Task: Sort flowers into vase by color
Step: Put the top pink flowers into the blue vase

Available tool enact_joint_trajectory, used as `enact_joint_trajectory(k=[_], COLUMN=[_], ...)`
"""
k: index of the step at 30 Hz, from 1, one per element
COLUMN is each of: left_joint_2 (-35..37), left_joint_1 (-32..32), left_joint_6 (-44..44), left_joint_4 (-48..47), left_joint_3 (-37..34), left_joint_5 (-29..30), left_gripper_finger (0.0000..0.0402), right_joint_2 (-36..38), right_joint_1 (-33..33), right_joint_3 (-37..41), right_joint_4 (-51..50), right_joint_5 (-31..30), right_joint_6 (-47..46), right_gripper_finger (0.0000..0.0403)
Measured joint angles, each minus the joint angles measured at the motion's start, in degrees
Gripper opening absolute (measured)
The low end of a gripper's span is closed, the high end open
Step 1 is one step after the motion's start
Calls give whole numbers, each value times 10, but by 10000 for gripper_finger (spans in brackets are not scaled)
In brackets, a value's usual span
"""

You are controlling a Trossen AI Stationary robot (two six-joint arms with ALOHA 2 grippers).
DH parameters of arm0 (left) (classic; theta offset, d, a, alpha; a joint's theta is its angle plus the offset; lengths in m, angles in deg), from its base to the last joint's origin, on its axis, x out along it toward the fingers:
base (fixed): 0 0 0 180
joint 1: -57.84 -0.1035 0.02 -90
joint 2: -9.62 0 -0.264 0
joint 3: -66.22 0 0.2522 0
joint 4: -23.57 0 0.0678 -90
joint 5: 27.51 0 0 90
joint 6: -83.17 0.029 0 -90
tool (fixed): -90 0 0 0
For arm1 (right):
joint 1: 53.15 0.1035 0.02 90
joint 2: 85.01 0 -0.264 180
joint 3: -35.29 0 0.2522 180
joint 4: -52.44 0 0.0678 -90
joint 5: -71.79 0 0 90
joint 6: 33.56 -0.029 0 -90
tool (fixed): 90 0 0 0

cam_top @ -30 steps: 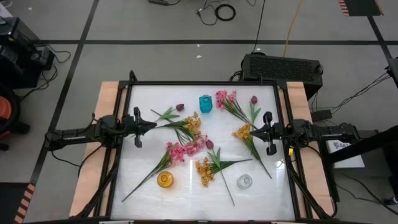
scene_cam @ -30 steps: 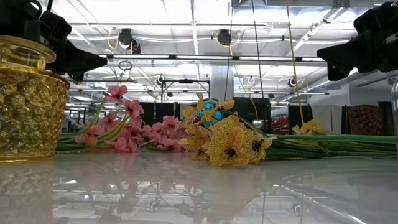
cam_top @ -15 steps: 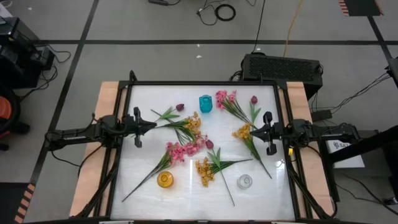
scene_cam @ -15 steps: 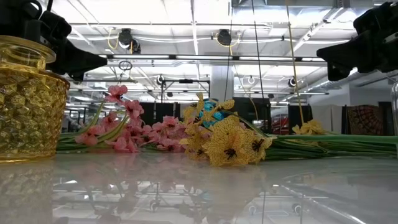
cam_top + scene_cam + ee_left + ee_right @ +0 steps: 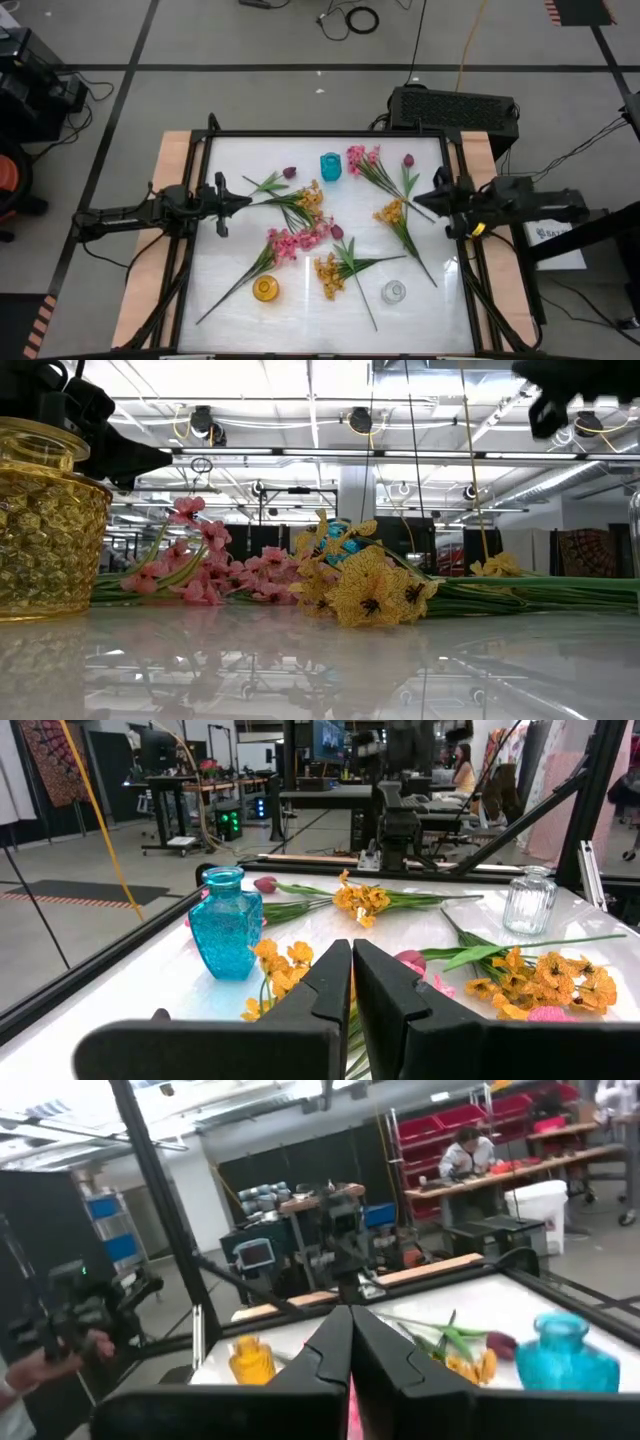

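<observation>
On the glossy white desk [image 5: 230,250] the artificial flowers lie loose, none of them in a vase. A pink blossom spray [image 5: 297,240] sits near the middle, its green stem running toward the amber textured glass vase [image 5: 265,289] at the front left. Just beside it lies a yellow blossom spray [image 5: 328,273] with crossed green leaves, and a clear glass vase [image 5: 394,291] stands to its right. A turquoise glass bottle vase [image 5: 330,166] stands toward the back, with a second pink spray [image 5: 362,160] just to its right and a second yellow spray [image 5: 309,197] in front of it to the left. A third yellow spray [image 5: 390,212] lies toward the right side. Dark maroon tulip buds rest at the back left [image 5: 290,172], back right [image 5: 408,160] and centre [image 5: 337,231].

The left claw [image 5: 238,200] hangs at the desk's left side above the leaf ends of the yellow spray, its fingers [image 5: 325,982] pressed together and holding nothing. The right claw [image 5: 418,199] is over the right edge, raised and turned, its fingers [image 5: 335,1342] closed and empty.

A person [image 5: 468,1152] sits at a bench in the room beyond.
</observation>
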Motion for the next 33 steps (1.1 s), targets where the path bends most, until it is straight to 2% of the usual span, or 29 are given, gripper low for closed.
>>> enact_joint_trajectory(k=[8,11,13,18,26,33], left_joint_2=[0,0,0,0,0,0], left_joint_1=[0,0,0,0,0,0], left_joint_6=[0,0,0,0,0,0], left_joint_4=[0,0,0,0,1,10], left_joint_3=[0,0,0,0,0,0], left_joint_5=[0,0,0,5,6,19], left_gripper_finger=[23,23,23,23,23,23], right_joint_2=[-179,-226,-246,-262,-274,-292], right_joint_1=[0,0,0,0,0,0], right_joint_3=[-289,-352,-368,-345,-222,-134], right_joint_4=[-149,-181,-198,-219,-146,-108], right_joint_5=[-1,0,-11,-89,-89,-91], right_joint_6=[44,82,110,104,41,21], right_gripper_finger=[0,0,0,0,0,0])
